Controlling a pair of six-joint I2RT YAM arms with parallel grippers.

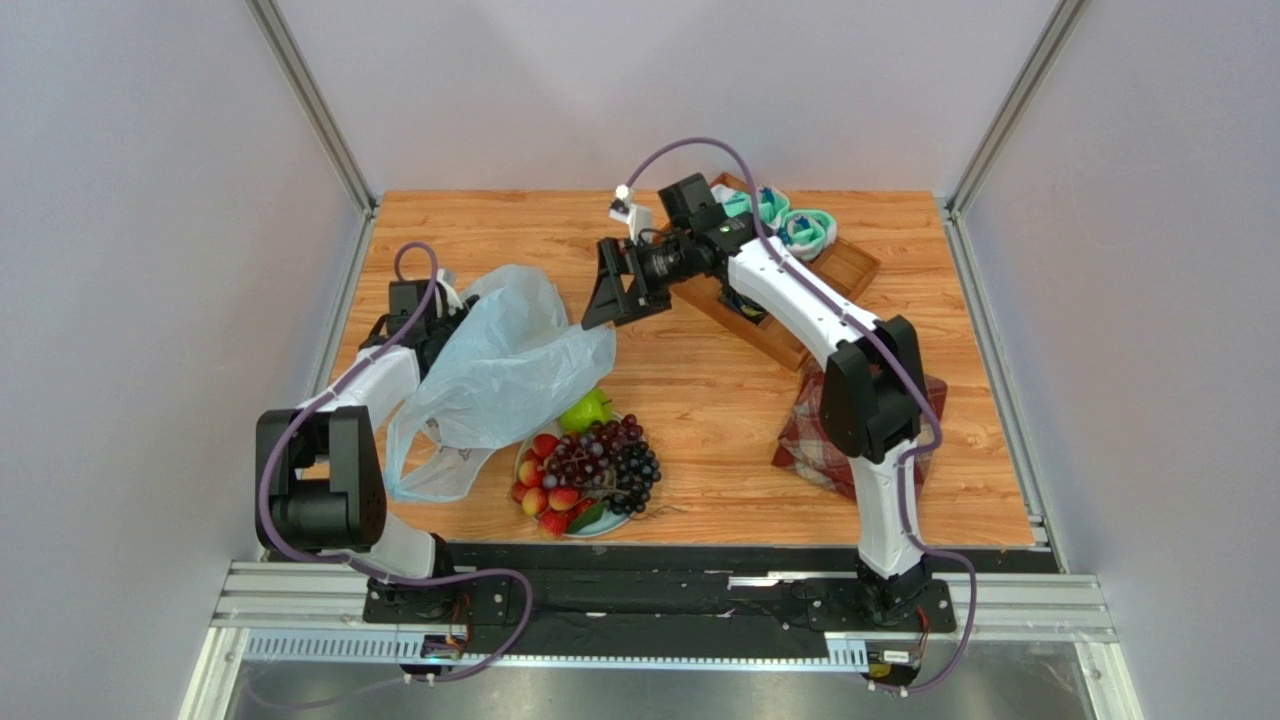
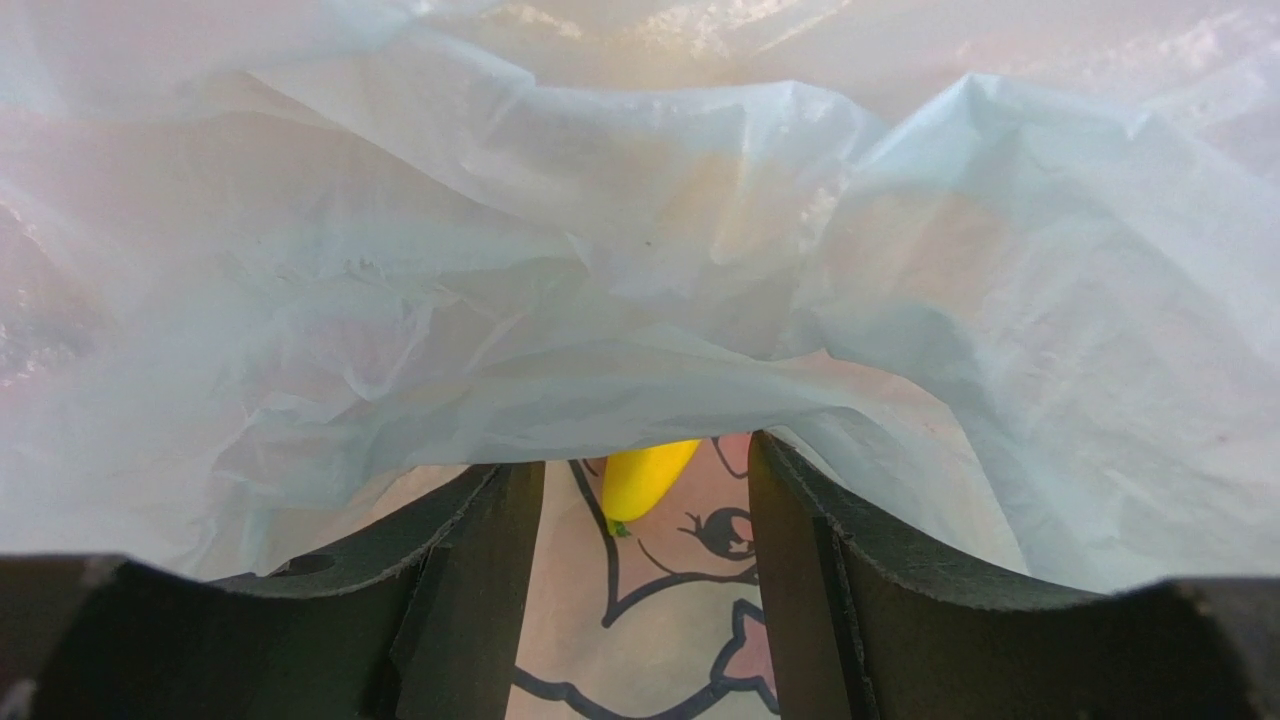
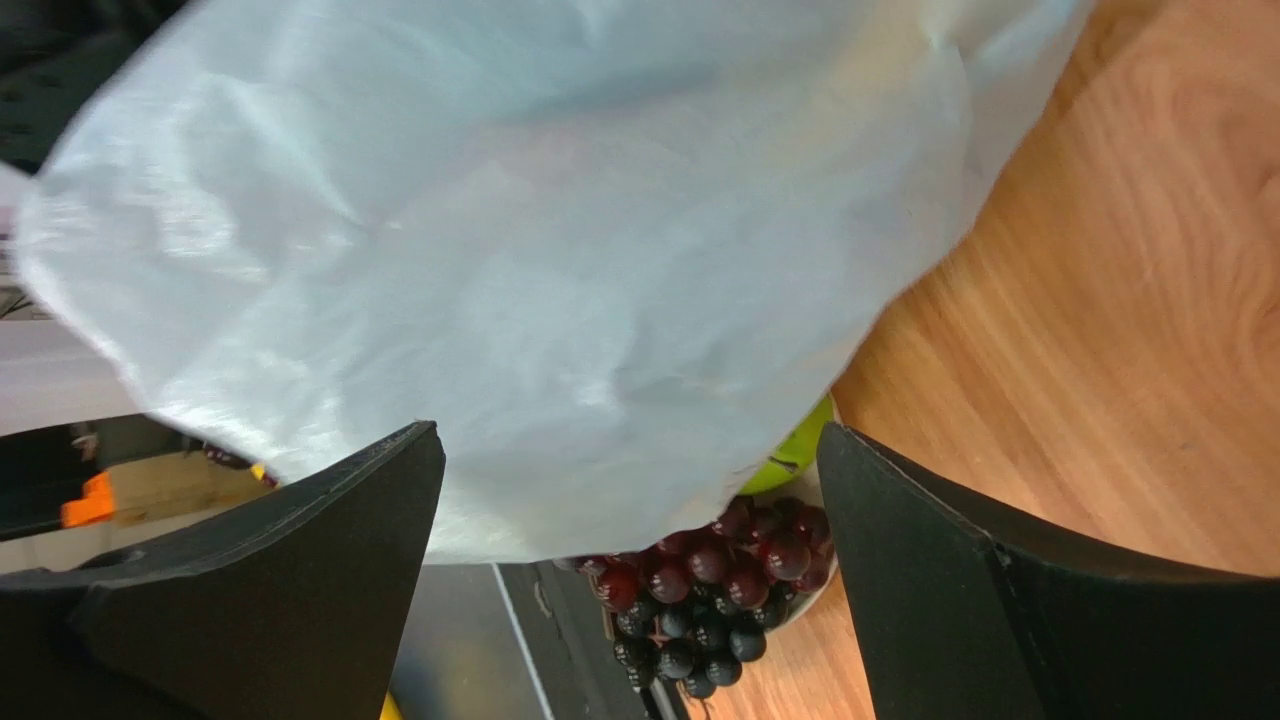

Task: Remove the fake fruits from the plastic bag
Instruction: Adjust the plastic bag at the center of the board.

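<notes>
Bag (image 1: 504,368): crumpled and pale blue, on the left half of the bench (image 1: 721,405), its near edge at the plate (image 1: 604,524).
Fruits out: grapes (image 1: 624,458), red fruits (image 1: 549,488) and a green fruit (image 1: 586,408) are heaped on the plate, near the front edge.
Banana (image 2: 646,477): shows only in the left wrist view, a yellow tip inside the bag under a fold of film and above a printed cartoon. The top view shows none of it.
Left jaws: apart, with film hanging beyond their tips and the gap between them clear. They do not pinch it. From above, the bag hides them.
Right jaws: wide apart with nothing between them, raised over the bench just beside the bag's far right end.
Right wrist view only: it looks along the bag's underside to the grapes (image 3: 706,600) and a sliver of the green fruit (image 3: 789,458) below the film.
Top view only: a wooden tray (image 1: 842,270) with socks (image 1: 809,228) at the far right, and a plaid cloth (image 1: 804,443) partly under the right arm.
</notes>
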